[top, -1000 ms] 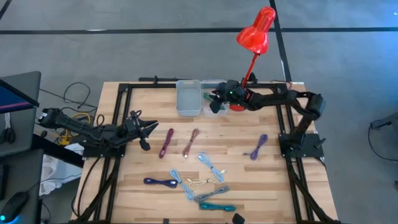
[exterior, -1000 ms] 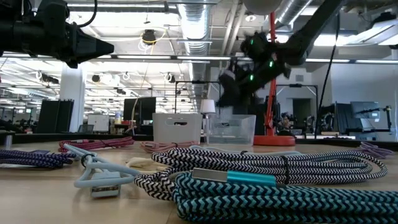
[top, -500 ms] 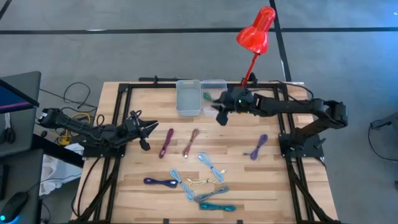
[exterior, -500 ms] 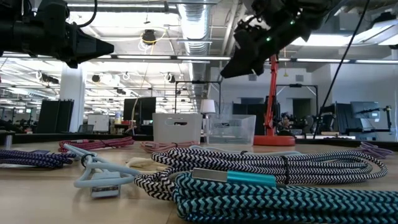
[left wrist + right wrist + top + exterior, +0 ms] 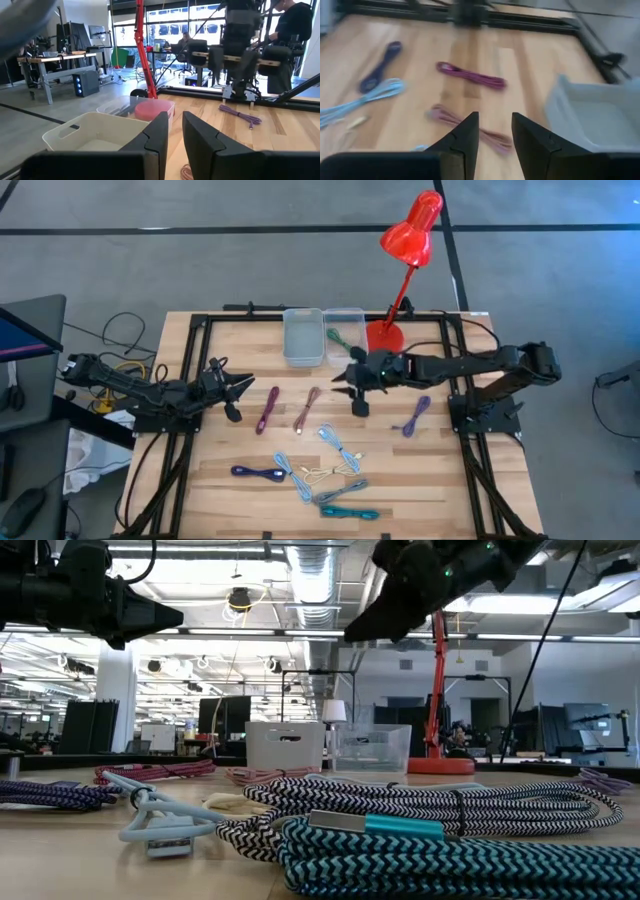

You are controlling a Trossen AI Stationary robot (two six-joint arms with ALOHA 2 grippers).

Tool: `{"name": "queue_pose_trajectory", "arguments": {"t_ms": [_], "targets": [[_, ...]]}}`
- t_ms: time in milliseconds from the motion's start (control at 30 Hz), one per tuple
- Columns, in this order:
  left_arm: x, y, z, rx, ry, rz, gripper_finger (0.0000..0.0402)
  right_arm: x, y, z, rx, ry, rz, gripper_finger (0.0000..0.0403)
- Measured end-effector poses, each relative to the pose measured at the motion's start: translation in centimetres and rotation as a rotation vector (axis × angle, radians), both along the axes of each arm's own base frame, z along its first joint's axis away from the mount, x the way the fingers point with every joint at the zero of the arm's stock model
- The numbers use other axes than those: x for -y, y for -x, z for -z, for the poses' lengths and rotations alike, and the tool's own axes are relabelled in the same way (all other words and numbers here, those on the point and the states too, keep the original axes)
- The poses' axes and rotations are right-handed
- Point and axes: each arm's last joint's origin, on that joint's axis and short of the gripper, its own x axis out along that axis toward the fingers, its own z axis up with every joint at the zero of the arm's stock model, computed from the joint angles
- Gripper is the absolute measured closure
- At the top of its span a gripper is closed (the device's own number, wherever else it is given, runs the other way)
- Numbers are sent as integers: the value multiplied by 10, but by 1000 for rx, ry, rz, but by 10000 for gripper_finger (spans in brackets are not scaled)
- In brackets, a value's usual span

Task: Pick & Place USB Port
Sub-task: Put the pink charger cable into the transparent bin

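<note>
Withdrawn from the clear bin (image 5: pixel 343 326), right gripper (image 5: pixel 349 380) hangs parted and empty; only overhead shows the green cable (image 5: pixel 337 337) inside.

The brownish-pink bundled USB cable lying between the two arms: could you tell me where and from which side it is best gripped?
Grip the brownish-pink bundled USB cable at its middle, coming straight down from above. It lies flat on the wooden table as a long narrow bundle, apart from the magenta cable beside it, so fingers set across its width probably fit. The right gripper, open and empty, hovers nearest; the left gripper waits at the table's left.
</note>
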Motion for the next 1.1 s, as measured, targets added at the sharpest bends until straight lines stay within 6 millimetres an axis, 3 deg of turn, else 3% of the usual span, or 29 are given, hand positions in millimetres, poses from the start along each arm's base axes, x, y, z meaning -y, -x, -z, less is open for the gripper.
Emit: {"name": "queue_pose_trajectory", "arguments": {"t_ms": [267, 333, 467, 667, 800, 1100], "targets": [[0, 0, 0, -1, 0, 0, 343, -12, -23, 27, -8, 25, -59, 283], [0, 0, 0, -4, -1, 0, 343, -12, -29, 37, -55, 25, -61, 268], [0, 0, 0, -3, -1, 0, 343, -11, -47, 35, -59, 39, -69, 223], [0, 0, 0, -3, -1, 0, 343, -10, -68, 46, -209, 82, -102, 169], [0, 0, 0, -3, -1, 0, 343, -10, -77, 61, -313, 83, -116, 164], [0, 0, 0, -3, -1, 0, 343, -14, -99, 77, -348, 147, -140, 177]]}}
